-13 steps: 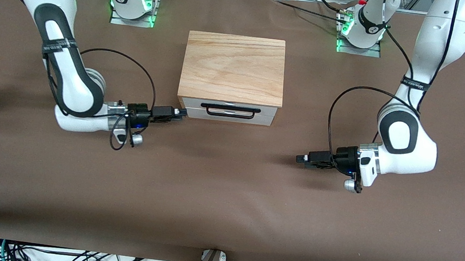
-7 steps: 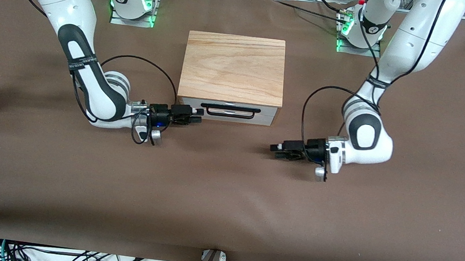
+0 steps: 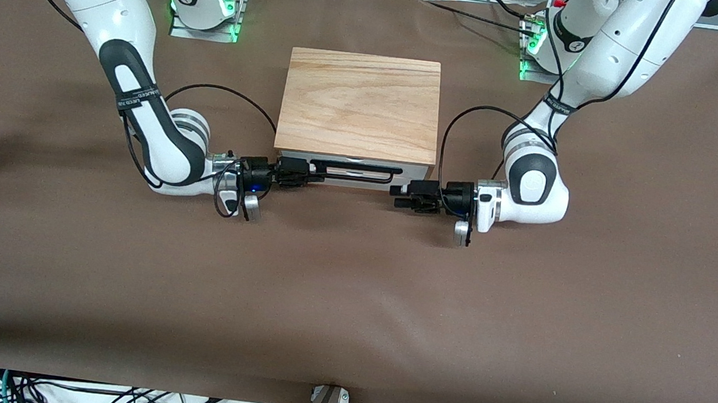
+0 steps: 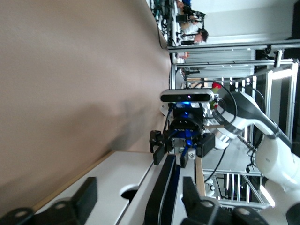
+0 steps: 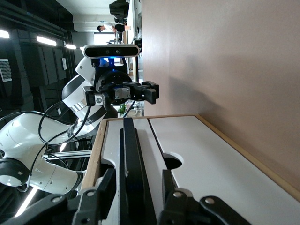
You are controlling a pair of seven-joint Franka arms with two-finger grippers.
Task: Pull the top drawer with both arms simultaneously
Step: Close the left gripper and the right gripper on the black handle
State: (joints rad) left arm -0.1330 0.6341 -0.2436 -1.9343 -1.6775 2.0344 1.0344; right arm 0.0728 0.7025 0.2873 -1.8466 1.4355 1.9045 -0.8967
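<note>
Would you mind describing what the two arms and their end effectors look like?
Both arms are glossy white, rounded segments with black joint bands. The left arm and right arm each trail a looping black cable. Each base glows green. The left end effector and right end effector are black with two fingers, with a small blue light nearby.
</note>
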